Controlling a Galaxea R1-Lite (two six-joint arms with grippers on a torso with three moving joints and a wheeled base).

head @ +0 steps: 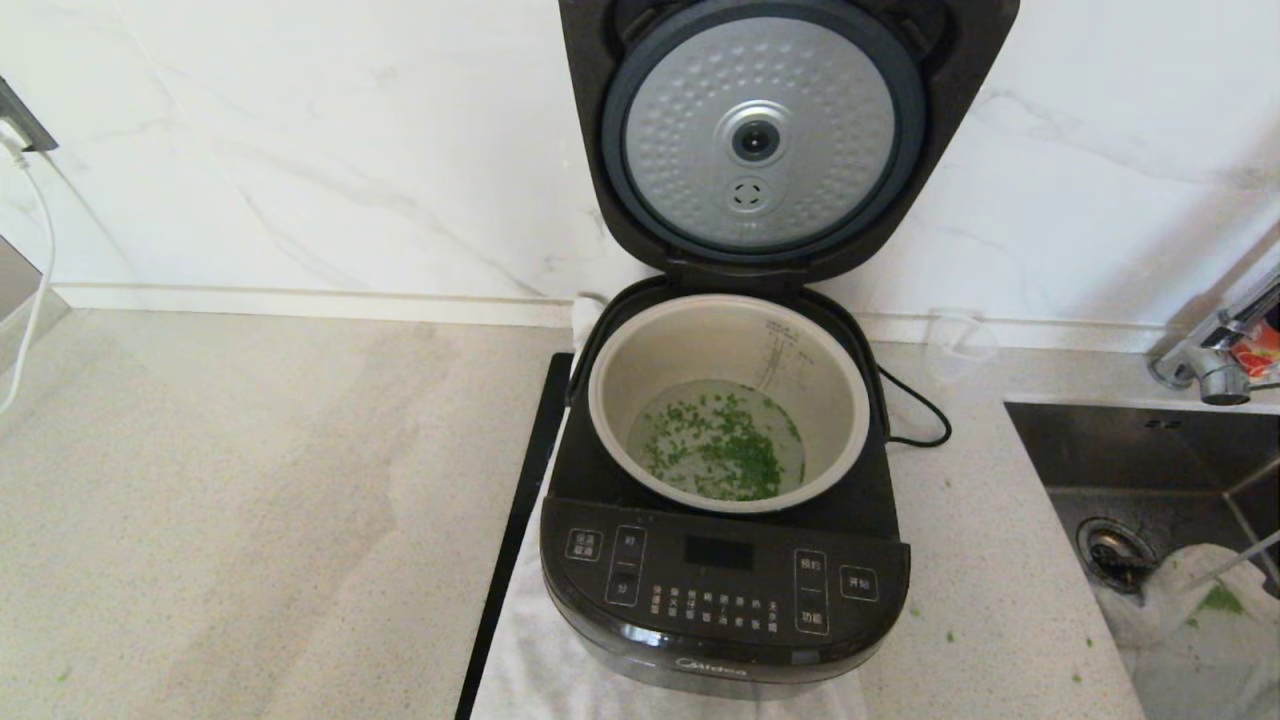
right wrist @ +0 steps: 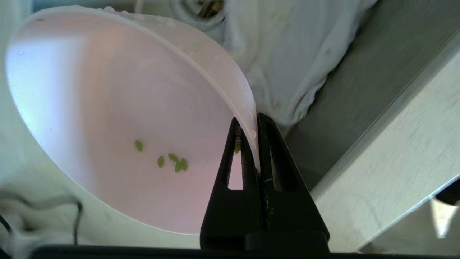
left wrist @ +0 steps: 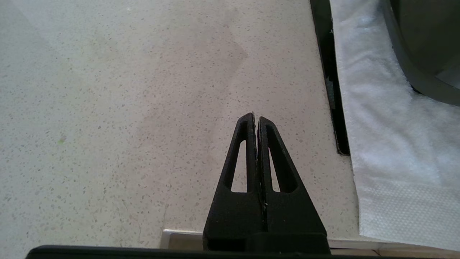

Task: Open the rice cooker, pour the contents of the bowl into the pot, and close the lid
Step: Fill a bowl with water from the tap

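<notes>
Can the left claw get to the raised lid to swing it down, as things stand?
Probably yes. The lid stands upright over the pot, nothing blocking it. The left claw is shut and empty above bare counter beside the cooker. The right claw is busy, pinching the bowl rim.

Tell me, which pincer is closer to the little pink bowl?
Right. The right pincer is clamped on the bowl rim, over the sink. The left pincer hangs shut above bare counter, no bowl near it.
</notes>
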